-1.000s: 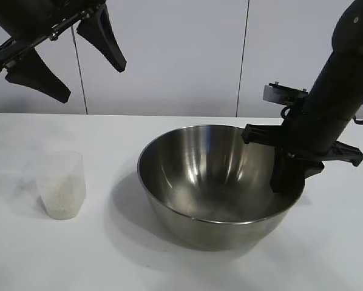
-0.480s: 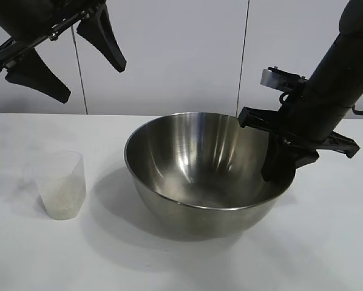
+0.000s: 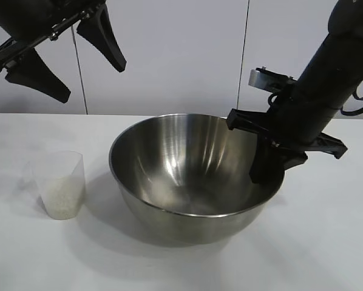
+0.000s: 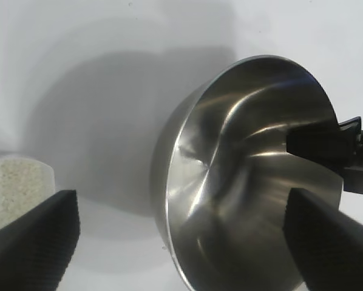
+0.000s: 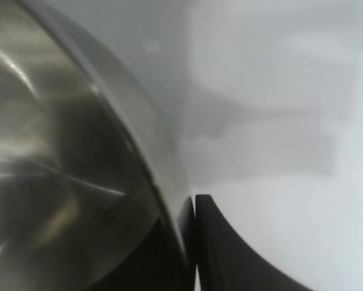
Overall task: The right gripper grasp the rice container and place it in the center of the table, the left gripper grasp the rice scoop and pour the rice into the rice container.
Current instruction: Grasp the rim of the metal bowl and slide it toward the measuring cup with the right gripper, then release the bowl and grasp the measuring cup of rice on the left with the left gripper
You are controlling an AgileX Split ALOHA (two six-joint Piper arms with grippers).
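1. One white surface (image 3: 327, 254) lies under everything and fills the lower part of the exterior view.
2. Largest is the rice container (image 3: 187, 176), a shiny steel bowl held just above the surface near its middle, upright and with no grains visible inside.
3. Next comes the right gripper (image 3: 272, 167) at the bowl's right rim. Its fingers are clamped on the wall, one inside the bowl and one outside; the right wrist view shows the outer finger (image 5: 230, 254) pressed against the rim (image 5: 163, 176).
4. Up at the exterior view's top left hangs the left gripper (image 3: 63, 60), well above the surface, its fingers spread wide and holding nothing.
5. Smallest is the rice scoop (image 3: 61, 183), standing upright near the left edge, apart from the bowl, with rice (image 3: 61, 200) filling its lower part.
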